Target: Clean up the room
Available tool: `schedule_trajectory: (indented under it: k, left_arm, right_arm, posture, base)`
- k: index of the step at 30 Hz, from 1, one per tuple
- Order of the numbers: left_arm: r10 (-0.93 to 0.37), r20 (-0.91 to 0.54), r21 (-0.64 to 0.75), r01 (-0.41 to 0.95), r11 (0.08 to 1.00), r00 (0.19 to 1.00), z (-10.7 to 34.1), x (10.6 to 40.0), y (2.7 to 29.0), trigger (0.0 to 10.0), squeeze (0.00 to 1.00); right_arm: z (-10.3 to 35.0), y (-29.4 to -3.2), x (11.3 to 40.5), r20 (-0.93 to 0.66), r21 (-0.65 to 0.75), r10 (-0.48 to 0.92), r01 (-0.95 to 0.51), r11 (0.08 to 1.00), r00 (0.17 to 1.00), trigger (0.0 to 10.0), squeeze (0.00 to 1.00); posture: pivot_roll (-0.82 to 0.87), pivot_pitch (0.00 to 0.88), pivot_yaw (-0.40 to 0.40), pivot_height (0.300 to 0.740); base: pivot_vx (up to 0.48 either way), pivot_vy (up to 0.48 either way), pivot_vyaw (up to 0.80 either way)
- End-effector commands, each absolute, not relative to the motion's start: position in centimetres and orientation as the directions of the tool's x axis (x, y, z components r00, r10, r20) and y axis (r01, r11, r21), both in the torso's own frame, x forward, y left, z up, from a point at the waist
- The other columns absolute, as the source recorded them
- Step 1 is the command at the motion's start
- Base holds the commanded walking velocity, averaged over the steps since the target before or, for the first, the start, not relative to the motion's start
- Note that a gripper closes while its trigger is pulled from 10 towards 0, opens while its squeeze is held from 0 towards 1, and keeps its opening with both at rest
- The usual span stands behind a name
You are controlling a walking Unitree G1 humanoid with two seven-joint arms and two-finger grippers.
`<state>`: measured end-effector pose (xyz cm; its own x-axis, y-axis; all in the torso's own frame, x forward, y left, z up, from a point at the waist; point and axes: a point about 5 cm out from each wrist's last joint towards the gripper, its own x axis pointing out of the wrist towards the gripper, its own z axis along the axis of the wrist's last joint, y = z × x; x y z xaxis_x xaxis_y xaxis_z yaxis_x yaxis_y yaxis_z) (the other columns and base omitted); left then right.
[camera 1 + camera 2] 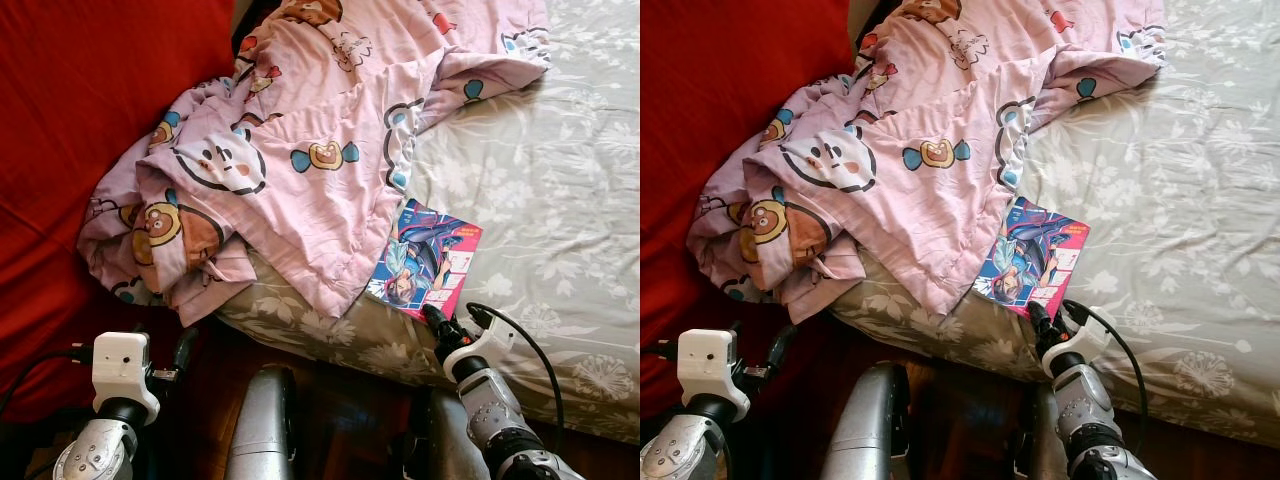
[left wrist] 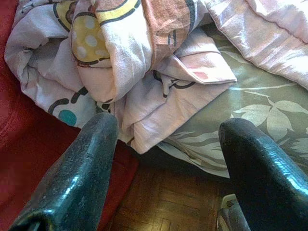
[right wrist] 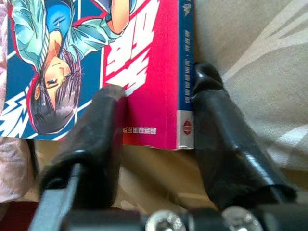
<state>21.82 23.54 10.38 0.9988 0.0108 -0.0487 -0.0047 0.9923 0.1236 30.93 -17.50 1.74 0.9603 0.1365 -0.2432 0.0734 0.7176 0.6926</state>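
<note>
Right gripper (image 3: 159, 120) at the book (image 1: 425, 260)
Fingers spread, straddling its near spine corner at the bed's six o'clock edge; thin, light, stiffish, glossy; pinch there.

The blanket (image 1: 300, 150) is soft, crumpled pink cloth; the bedsheet (image 1: 560, 200) is matt printed cloth. The comic book (image 1: 425, 260) has a glossy paper cover. The floor (image 2: 163, 207) is shiny wood.

comic book (image 1: 425, 260): 1 | pink quilt (image 1: 300, 150): 1 | bed (image 1: 560, 180): 1
</note>
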Motion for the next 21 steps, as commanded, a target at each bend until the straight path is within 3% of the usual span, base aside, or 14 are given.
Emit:
schedule_trajectory:
  k: [1, 10, 21]
  left_arm:
    - [0.02, -0.083, 0.15, -0.007, 0.989, 0.996, 9.9, 21.3, 24.0, 10.0, 0.0]
    - [0.014, -0.095, 0.16, 0.001, 0.987, 0.995, 9.1, 21.8, 23.8, 10.0, 0.0]
    - [0.04, -0.098, 0.144, -0.025, 0.989, 0.994, 6.9, 24.0, 23.3, 10.0, 0.0]
  right_arm:
    - [-1.3, -14.6, 28.4, -0.371, 0.735, 0.242, 0.124, 0.667, 0.897, 0.0, 0.0]
    - [-0.7, -15.3, 28.9, -0.333, 0.724, 0.207, 0.109, 0.681, 0.92, 0.0, 0.0]
    - [1.2, -17.4, 30.2, -0.221, 0.696, 0.125, 0.066, 0.715, 0.967, 0.0, 0.0]
  posture:
    - [0.32, 0.335, 0.116, 0.605]
    - [0.29, 0.302, 0.096, 0.605]
    - [0.19, 0.158, 0.031, 0.605]
  base:
    - [0.0, 0.0, 0.0]
    - [0.0, 0.0, 0.0]
    - [0.0, 0.0, 0.0]
